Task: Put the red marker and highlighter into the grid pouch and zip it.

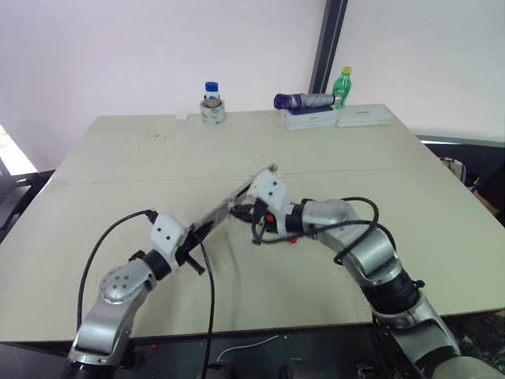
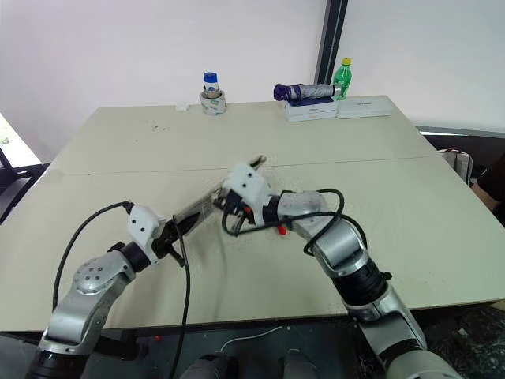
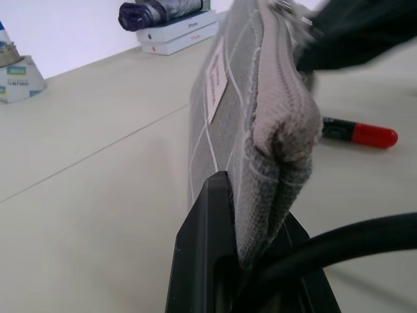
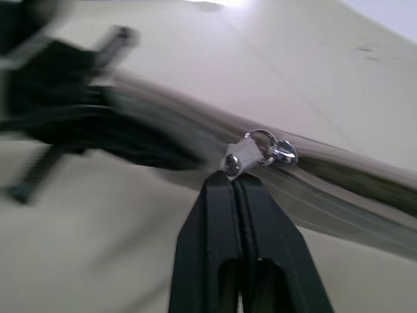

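The grid pouch (image 1: pixel 217 213) is held up off the table, stretched between my two grippers, with its white label (image 3: pixel 214 81) facing sideways. My left gripper (image 3: pixel 254 261) is shut on the pouch's near end. The right gripper (image 4: pixel 234 179) is shut on the silver zipper pull (image 4: pixel 251 153) along the pouch's top edge. The red marker (image 3: pixel 358 132) lies flat on the table to the right of the pouch. Its red cap (image 2: pixel 282 230) peeks out from under my right wrist. The highlighter is out of view.
At the table's far edge stand a blue-capped bottle on a tape roll (image 1: pixel 211 103), white boxes (image 1: pixel 331 118) with a purple folded umbrella (image 1: pixel 304 100) on top, and a green bottle (image 1: pixel 342 85). Black cables loop from both wrists.
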Motion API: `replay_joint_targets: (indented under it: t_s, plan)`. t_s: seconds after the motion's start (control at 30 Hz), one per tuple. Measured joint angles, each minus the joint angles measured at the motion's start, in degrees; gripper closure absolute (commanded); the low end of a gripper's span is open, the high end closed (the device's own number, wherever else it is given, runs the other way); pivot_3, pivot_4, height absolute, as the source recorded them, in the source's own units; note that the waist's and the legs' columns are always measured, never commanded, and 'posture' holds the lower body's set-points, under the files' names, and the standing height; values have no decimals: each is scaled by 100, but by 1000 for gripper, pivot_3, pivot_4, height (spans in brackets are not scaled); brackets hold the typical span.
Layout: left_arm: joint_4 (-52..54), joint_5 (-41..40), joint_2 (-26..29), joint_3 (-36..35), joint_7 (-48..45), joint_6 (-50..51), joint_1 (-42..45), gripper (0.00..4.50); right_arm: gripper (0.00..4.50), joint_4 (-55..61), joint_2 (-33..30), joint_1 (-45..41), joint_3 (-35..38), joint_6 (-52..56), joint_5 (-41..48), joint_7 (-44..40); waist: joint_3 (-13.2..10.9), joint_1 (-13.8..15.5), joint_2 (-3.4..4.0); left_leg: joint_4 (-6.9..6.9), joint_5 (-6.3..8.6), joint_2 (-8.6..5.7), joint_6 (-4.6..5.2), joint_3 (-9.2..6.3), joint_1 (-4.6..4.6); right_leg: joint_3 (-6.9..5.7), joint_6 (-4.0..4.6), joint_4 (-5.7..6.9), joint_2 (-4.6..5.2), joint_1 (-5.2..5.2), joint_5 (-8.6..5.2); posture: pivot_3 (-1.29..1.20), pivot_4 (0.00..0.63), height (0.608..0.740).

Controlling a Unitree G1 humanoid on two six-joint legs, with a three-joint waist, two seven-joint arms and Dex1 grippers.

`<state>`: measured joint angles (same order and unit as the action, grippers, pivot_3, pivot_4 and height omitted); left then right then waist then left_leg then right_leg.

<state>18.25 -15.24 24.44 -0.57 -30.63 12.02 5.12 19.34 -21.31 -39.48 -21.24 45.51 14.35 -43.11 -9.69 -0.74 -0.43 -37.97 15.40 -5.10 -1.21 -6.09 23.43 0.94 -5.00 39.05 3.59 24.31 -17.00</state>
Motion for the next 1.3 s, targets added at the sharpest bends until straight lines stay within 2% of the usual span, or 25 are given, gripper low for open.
replay_joint_targets:
  t_s: [0.37, 0.47, 0.57, 0.8, 1.17, 1.27, 1.3]
  plan:
    - [0, 174, -299, 197, 242, 54, 40, 4500, 4466, 129, 248, 4, -127, 287, 104, 68, 0, 10, -1, -1, -1, -1, -2, -1, 0, 0, 0, 0, 0, -1, 0, 0, 150, 740]
    - [-12, 223, -324, 171, 364, 99, 107, 4500, 3600, 129, 169, 3, 46, 421, 223, 72, 0, 11, -1, -1, -1, -1, -1, -1, 0, -1, 0, 0, 0, 0, 0, 0, 150, 740]
    - [-43, 303, -305, 0, 518, 46, 144, 4500, 2140, 91, -74, 4, 423, 573, 157, 371, 1, 14, -2, -2, -1, -2, -1, -1, 0, 0, 0, -1, 1, -2, 0, 0, 150, 740]
    - [-358, 646, 109, -149, 479, -414, 111, 4500, 2140, -330, -711, 38, 885, 1311, -91, 888, 0, 10, -1, 2, -1, -1, -1, 0, 0, 0, 0, -2, 1, -1, 0, 0, 150, 740]
    - [-661, 879, 198, -217, 452, -862, 93, 4500, 2140, -859, -288, 498, 997, 2063, -167, 1657, 0, 13, -2, 1, 13, 0, 22, 0, 0, 0, 0, -2, 1, -1, 0, 0, 150, 740]
    - [-691, 908, 197, -218, 451, -902, 93, 4500, 2951, -954, -218, 538, 1011, 2169, -186, 1811, 0, 18, -2, 0, 13, -2, 23, 0, 0, 0, 0, -2, 2, -3, 0, 0, 150, 740]
    - [-691, 909, 198, -220, 452, -910, 93, 4500, 3454, -957, -224, 538, 1033, 2181, -198, 1843, 1, 18, -2, 0, 13, -2, 23, 0, 0, 0, 0, -2, 2, -4, 0, 0, 150, 740]
